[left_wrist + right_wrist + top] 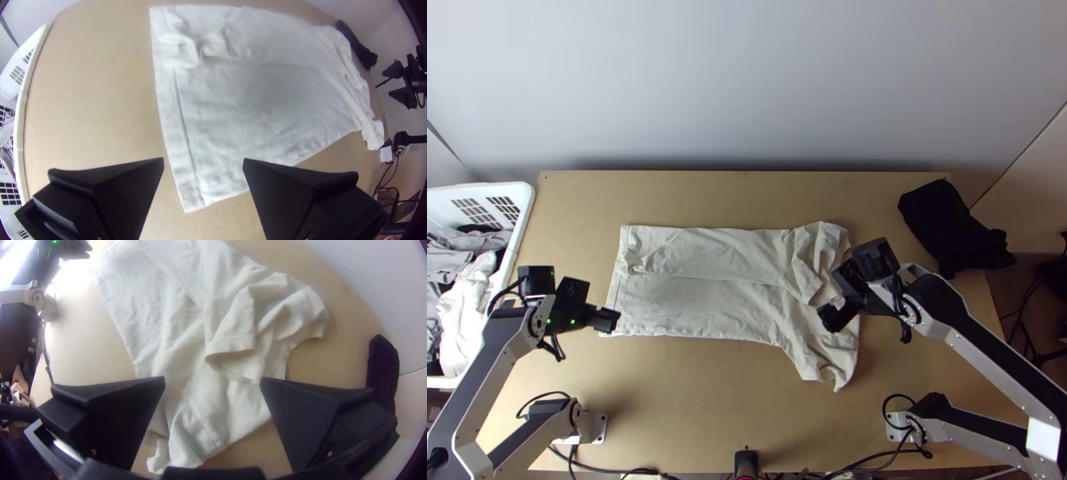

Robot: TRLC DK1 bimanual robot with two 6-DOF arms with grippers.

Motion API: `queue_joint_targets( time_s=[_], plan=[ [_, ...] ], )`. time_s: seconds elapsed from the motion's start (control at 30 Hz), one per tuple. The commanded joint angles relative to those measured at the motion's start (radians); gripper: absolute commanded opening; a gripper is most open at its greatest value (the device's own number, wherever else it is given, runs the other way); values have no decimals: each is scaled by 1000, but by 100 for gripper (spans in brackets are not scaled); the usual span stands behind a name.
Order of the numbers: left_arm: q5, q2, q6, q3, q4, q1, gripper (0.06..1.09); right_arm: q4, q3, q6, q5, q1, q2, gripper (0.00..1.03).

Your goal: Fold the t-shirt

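Observation:
The white t-shirt (699, 288) lies on the table with its far long side folded over lengthwise; its right end, with the sleeves, is rumpled. At the shirt's left end is my left gripper (605, 314); in the left wrist view that gripper (203, 162) stands open, a hem corner of the shirt (267, 102) lying between and beyond its fingers. My right gripper (833, 296) is over the sleeve end. In the right wrist view the same gripper (212, 382) is open above the shirt (178, 329), with nothing held.
A white basket (521, 216) of clothes stands at the table's left edge. A black cloth (951, 228) lies at the far right corner. Bare wood (731, 408) shows along the near side, with cables at the edge.

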Motion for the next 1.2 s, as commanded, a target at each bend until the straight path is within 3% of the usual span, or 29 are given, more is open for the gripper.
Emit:
queue_joint_targets(
  time_s=[0.0, 0.1, 0.2, 0.4, 0.6, 0.8, 1.17],
  plan=[
    [-27, -8, 65, -57, -87, 52, 93, -102, -9, -4, -10, 46, -70, 99],
    [-38, -5, 69, -60, -88, 65, 92, -131, -17, 2, -25, 58, -93, 99],
    [-38, 14, 85, -64, -91, 65, 83, -142, -23, 2, -28, 60, -107, 99],
    [-38, 66, 97, -71, -79, 64, 82, -156, -24, 2, -34, 60, -122, 99],
    [-12, 112, 108, -66, -62, 59, 49, -158, -30, 1, -34, 61, -123, 99],
    [29, 103, 91, -64, -11, 56, 10, -170, -30, 1, -36, 78, -127, 99],
    [69, 64, 32, 0, -11, 42, 9, -263, -124, -52, -57, 250, -105, 99]
  ],
)
